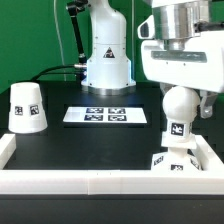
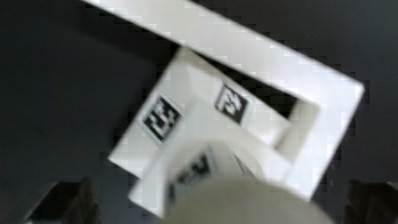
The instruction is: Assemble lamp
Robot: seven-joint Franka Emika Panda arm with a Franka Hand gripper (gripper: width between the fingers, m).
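base block: just behind the front tray wall, a flat square white block with tags, tucked into the corner of the white tray wall on the exterior view's right. In the wrist view it's the tagged white slab sitting right against the corner of the wall.

bulb: round-topped white piece standing upright over the base block, tag facing the camera. Looks like its stem is down at or in the base, but I can't tell if it's properly seated or screwed in. In the wrist view it's just a blurry pale blob at the near edge.

gripper: coming straight down on the top of the bulb. Fingertips are hidden behind the arm body outside, and the wrist view only shows dark blurry fingers either side of the bulb, but they're open, not clamped on it.

shade: cup-shaped tapered piece, well apart on the exterior view's left, sitting wide end down on the black table. Untouched.

marker board: flat strip of tags further back, mid table.

robot pedestal: farthest back.

progress: I'd say roughly halfway. Base placed, bulb going on, shade not yet fitted.
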